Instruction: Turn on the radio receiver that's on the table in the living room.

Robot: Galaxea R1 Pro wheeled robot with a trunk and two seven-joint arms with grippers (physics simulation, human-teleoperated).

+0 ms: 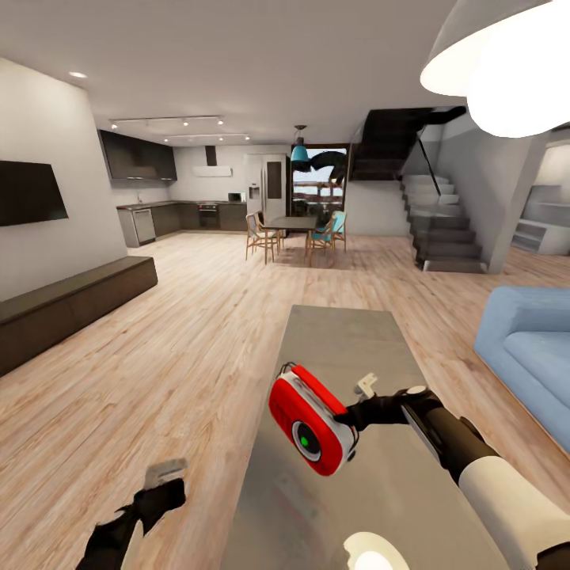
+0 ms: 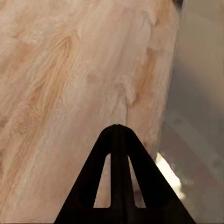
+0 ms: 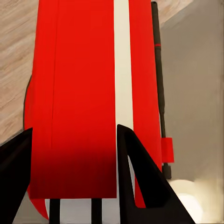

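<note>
no readable text, labels, brands or numbers on anything here

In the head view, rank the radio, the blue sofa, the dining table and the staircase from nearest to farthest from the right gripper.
1. Radio receiver: between the right gripper fingers, over the coffee table.
2. Blue sofa: on the right.
3. Dining table and staircase: far back, too close to call.

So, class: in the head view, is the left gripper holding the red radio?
No: the radio receiver is gripped by the right gripper above the table, while the left gripper hangs over the wood floor.
</note>
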